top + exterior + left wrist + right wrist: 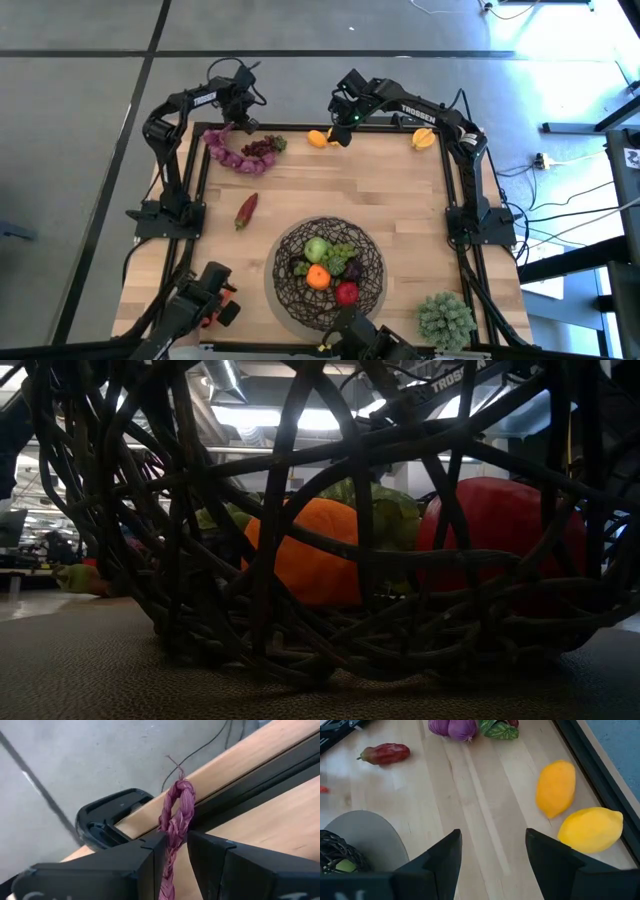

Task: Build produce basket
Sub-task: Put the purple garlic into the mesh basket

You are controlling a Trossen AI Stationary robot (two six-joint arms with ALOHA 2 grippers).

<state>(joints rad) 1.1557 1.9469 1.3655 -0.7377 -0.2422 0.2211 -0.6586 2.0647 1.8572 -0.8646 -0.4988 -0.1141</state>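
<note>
The dark woven wire basket (pixel 372 292) stands at the table's near middle on a grey mat and holds a green apple, an orange (pixel 310 555), a red apple (pixel 500 525) and grapes. A string of purple onions lies curved at the far left corner, beside a purple grape bunch (pixel 264 148). My left gripper (pixel 238 122) is there, part open around the string's braided end (pixel 176 815). My right gripper (pixel 340 130) is open and empty above the far edge, next to a mango and a lemon (pixel 556 787) (pixel 592 829). A red pepper (pixel 246 210) lies left of the middle. My left gripper has the purple string's braided cord end (pixel 172 837) between its two fingers (pixel 150 857), just below the small loop at the tip. The loop sticks out past the fingertips over the table's far edge. The rest of the string lies on the table.
A third yellow fruit (pixel 424 138) lies at the far right corner. A pale green spiky plant (pixel 446 318) stands at the near right corner. Black frame rails (pixel 300 128) run along the table's edges. Bare wood lies between the pepper and the far right.
</note>
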